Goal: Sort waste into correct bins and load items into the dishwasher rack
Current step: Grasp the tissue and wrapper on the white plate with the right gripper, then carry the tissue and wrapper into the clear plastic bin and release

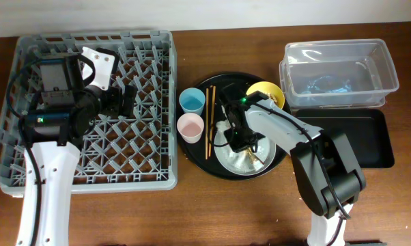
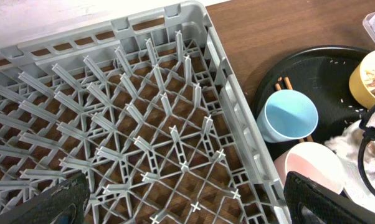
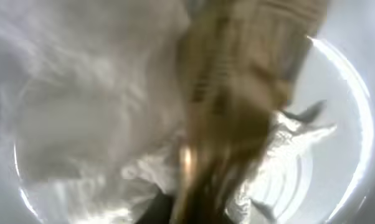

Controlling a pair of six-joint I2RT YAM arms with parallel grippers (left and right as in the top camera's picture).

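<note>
The grey dishwasher rack [image 1: 172, 102] fills the left side; my left gripper [image 1: 127, 99] hovers over its pegs, open and empty [image 2: 187, 205]. The light blue cup [image 1: 192, 100] [image 2: 289, 115], pale pink cup [image 1: 190, 127] [image 2: 315, 171], chopsticks [image 1: 208, 123] and yellow bowl [image 1: 265, 92] with scraps sit on a round black tray. My right gripper [image 1: 238, 140] is down on the grey-green plate [image 1: 250, 165]. In the blurred right wrist view it looks shut [image 3: 169, 211] on the white paper wrapper [image 3: 88, 112] with its brown-gold piece [image 3: 237, 93].
The clear plastic tub [image 1: 338, 65] stands at the back right, with the shallow black rectangular tray [image 1: 356, 140] just in front of it. The large round black tray [image 1: 199, 154] lies close beside the rack's right wall.
</note>
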